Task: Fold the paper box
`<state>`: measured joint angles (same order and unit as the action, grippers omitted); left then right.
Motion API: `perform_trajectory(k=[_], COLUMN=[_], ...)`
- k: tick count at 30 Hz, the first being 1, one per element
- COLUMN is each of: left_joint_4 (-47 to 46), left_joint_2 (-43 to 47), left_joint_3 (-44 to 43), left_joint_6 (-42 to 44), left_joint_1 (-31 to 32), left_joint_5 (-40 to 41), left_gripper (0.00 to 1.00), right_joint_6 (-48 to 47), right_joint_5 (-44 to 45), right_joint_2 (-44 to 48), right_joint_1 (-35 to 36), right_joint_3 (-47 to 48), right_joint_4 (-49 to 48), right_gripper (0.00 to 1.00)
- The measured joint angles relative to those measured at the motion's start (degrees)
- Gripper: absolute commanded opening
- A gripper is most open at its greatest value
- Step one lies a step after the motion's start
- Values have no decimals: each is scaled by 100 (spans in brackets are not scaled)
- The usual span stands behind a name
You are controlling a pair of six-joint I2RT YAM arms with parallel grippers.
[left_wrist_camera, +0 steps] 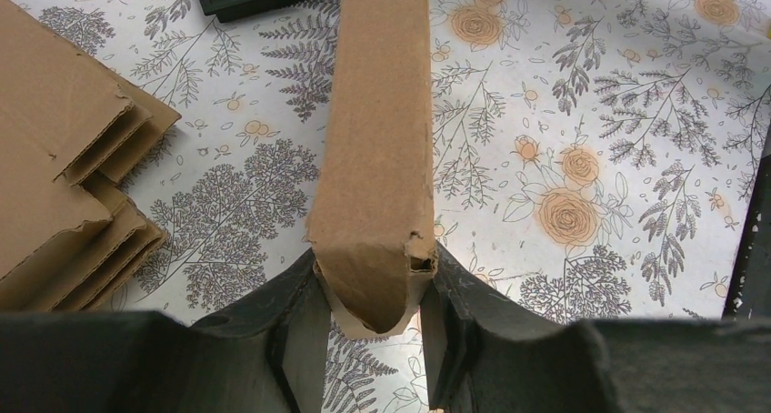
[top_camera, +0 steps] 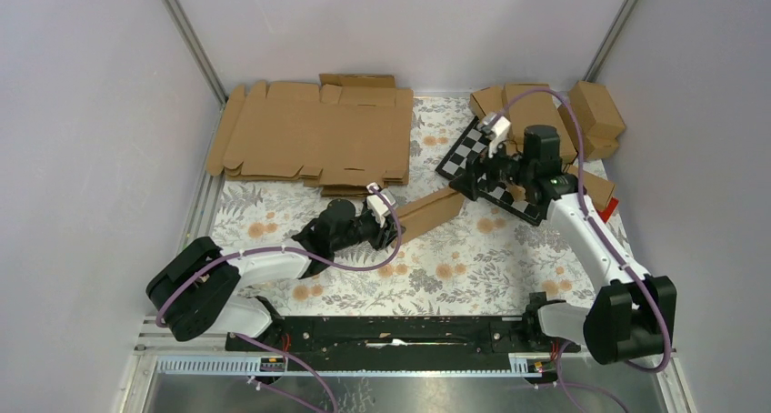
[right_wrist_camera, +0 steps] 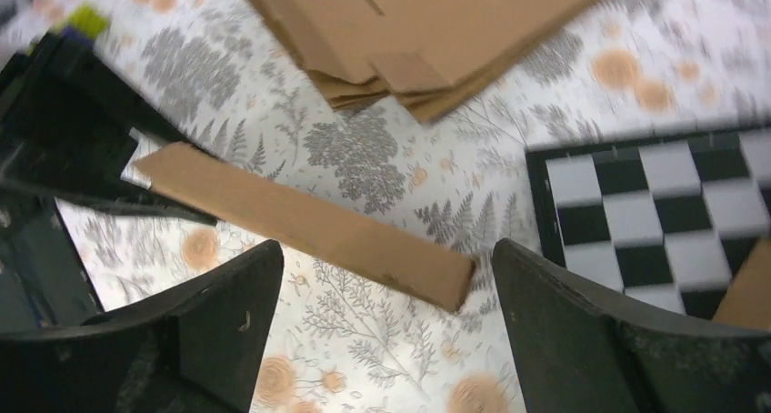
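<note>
The paper box (top_camera: 429, 213), a slim flattened carton, is found over the middle of the floral table (top_camera: 473, 258), angled toward the chequered board (top_camera: 459, 154). A twist or slip is judged possible, as only one end is clamped and a torn corner is noted there. That near end is pinched by the left gripper (left_wrist_camera: 373, 336). The right gripper (right_wrist_camera: 386, 258) is spread wide and empty above the far end, without contact.

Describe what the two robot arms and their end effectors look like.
The left arm and right arm have white link shells with bulky black joints, and a purple cable loops along each. A small white block sits on each wrist. The left end effector and right end effector have broad, matte black fingers.
</note>
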<state>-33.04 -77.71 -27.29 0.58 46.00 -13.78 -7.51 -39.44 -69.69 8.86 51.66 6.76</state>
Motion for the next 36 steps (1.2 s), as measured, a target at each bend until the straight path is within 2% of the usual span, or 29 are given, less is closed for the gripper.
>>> perform_trajectory(k=[7,12,15,17,29,32,36], left_joint_4=[42,44,83,101,168,166,164], left_joint_2=[48,48,48,50,52,52,52], left_joint_3=[0,0,4,9,7,9,7], left_joint_6=[0,0,-2,2,70,90,83], left_joint_1=[2,2,7,9,42,42,52], left_joint_5=[-105,-142,-153,-162,-144,-142,-142], left_gripper=[13,13,13,13,13,14,24], right_joint_6=[-3101,-4454,-5001,-5187,-5532,-5523,-5477], right_joint_5=[-1139,-1169,-1038,-984,-136,-31,114], right_joint_2=[-225,-828,-1172,-1276,-1668,-1663,-1635], right_joint_1=[442,728,942,992,1414,1436,1440], right_joint_3=[330,643,750,852,1043,1043,1036], right_joint_4=[1088,2116,2337,2404,2468,2424,2400], right_gripper=[92,90,88,84,79,72,57])
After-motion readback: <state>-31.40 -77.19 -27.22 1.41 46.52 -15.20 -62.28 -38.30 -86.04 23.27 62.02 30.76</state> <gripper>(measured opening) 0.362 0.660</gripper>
